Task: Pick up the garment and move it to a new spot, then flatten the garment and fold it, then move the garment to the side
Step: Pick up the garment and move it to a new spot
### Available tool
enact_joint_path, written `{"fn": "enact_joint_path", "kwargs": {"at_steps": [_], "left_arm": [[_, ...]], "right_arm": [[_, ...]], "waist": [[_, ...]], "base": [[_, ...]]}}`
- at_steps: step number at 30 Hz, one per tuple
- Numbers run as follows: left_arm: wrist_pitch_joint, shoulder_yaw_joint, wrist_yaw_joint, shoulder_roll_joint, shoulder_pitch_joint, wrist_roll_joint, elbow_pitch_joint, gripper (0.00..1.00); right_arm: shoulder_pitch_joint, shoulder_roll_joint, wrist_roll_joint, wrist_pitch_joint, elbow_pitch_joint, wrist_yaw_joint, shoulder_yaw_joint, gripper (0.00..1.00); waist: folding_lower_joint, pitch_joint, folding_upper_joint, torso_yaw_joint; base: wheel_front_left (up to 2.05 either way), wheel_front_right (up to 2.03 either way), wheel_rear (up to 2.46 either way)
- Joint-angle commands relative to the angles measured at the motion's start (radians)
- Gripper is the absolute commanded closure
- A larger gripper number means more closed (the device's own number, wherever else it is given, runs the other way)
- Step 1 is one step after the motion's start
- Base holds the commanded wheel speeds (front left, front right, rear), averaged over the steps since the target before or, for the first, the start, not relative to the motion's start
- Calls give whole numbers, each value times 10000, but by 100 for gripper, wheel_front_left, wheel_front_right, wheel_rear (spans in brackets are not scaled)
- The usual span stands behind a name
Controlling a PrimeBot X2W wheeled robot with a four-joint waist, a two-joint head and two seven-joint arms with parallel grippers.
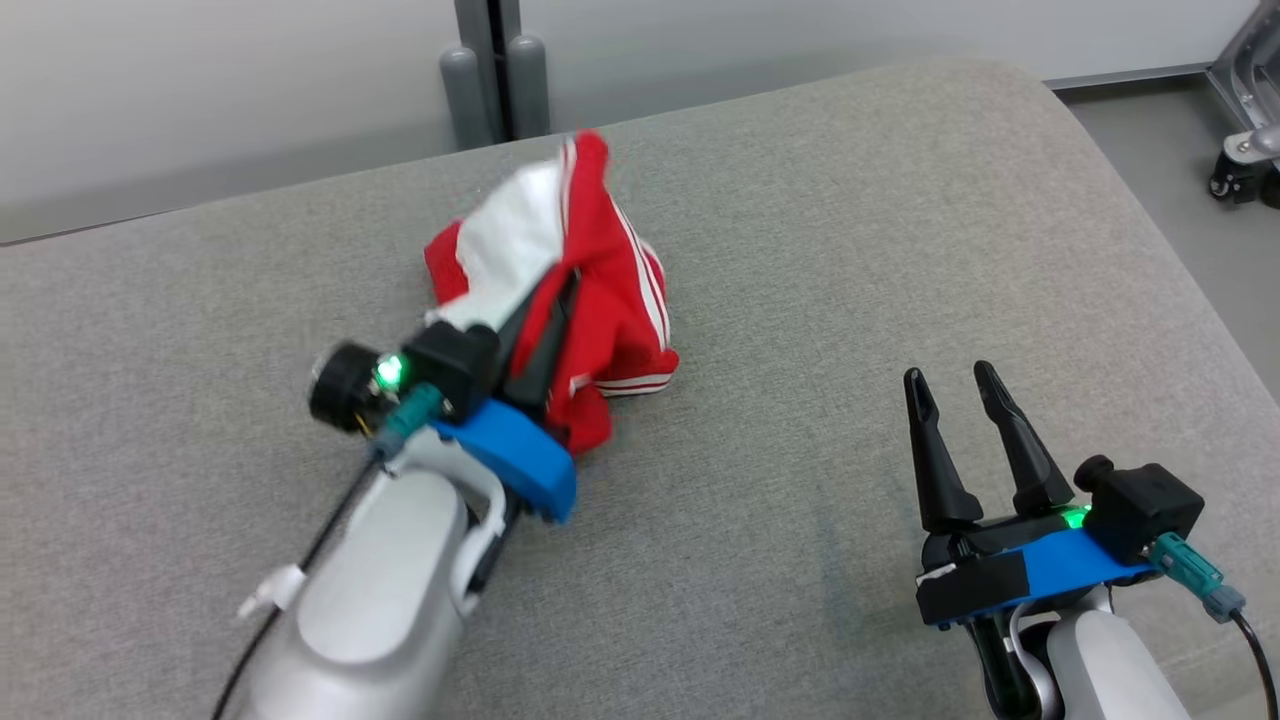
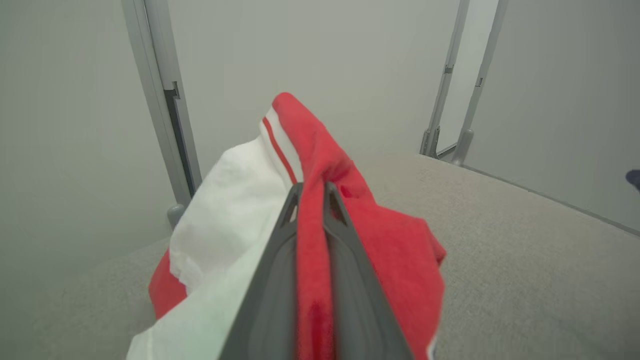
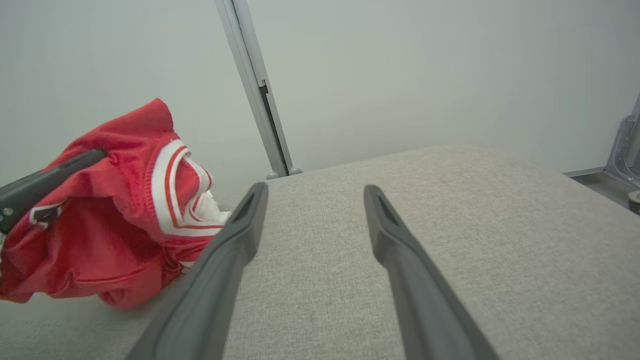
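The garment (image 1: 590,300) is red with white stripes and a white lining, bunched and lifted off the grey cushion (image 1: 800,250). My left gripper (image 1: 555,300) is shut on it; in the left wrist view the two dark fingers pinch a red fold (image 2: 312,220), with white lining (image 2: 225,210) hanging to the left. My right gripper (image 1: 950,385) stands open at the lower right above the cushion, nothing between its fingers. The right wrist view shows its spread fingertips (image 3: 312,192) and the garment (image 3: 110,225) off to the left.
The grey cushion surface (image 3: 400,240) spreads wide around both arms. Behind it stand a pale wall and a grey post (image 1: 495,70). A metal frame with a caster (image 1: 1245,130) sits on the floor at the far right.
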State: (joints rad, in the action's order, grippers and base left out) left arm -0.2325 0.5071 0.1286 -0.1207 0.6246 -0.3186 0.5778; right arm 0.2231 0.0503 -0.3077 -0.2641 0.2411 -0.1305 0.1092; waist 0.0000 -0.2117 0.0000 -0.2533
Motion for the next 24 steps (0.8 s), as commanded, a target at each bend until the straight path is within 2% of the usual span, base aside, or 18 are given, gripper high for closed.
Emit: {"fn": "enact_joint_path", "kwargs": {"at_steps": [1, 5, 6, 7, 10, 16, 24], "left_arm": [[-145, 161, -15, 132, -399, -16, 230, 100], [-276, 630, -12, 404, -1026, 52, 752, 100], [-289, 740, -26, 458, -1117, 115, 831, 16], [-310, 776, -51, 513, -1207, 79, 876, 0], [-339, 659, -300, 612, -1320, 168, 432, 0], [-334, -382, -864, 629, -1983, 572, -1376, 0], [-331, -1895, -1015, 421, -3054, 1250, -2900, 0]], "right_arm": [[-28, 4, 37, -7, 14, -5, -30, 0], [-154, 0, 100, -7, 49, -5, -85, 0], [-178, 5, 116, -7, 75, -5, -73, 0], [-194, 5, 125, -7, 97, -5, -91, 0], [-230, 8, 102, -7, 126, -5, -87, 0], [-374, 5, 150, -7, 159, -5, -168, 0], [-696, 6, 196, -7, 239, -5, -263, 0]], "waist": [[0, 22, 0, 93], [0, 123, 0, 329], [0, 145, 0, 370], [0, 179, 0, 430], [0, 284, 0, 571], [0, 556, 0, 897], [0, 951, 0, 1428]], "base": [[0, 0, 0], [0, 0, 0], [0, 0, 0], [0, 0, 0], [0, 0, 0], [0, 0, 0], [0, 0, 0]]}}
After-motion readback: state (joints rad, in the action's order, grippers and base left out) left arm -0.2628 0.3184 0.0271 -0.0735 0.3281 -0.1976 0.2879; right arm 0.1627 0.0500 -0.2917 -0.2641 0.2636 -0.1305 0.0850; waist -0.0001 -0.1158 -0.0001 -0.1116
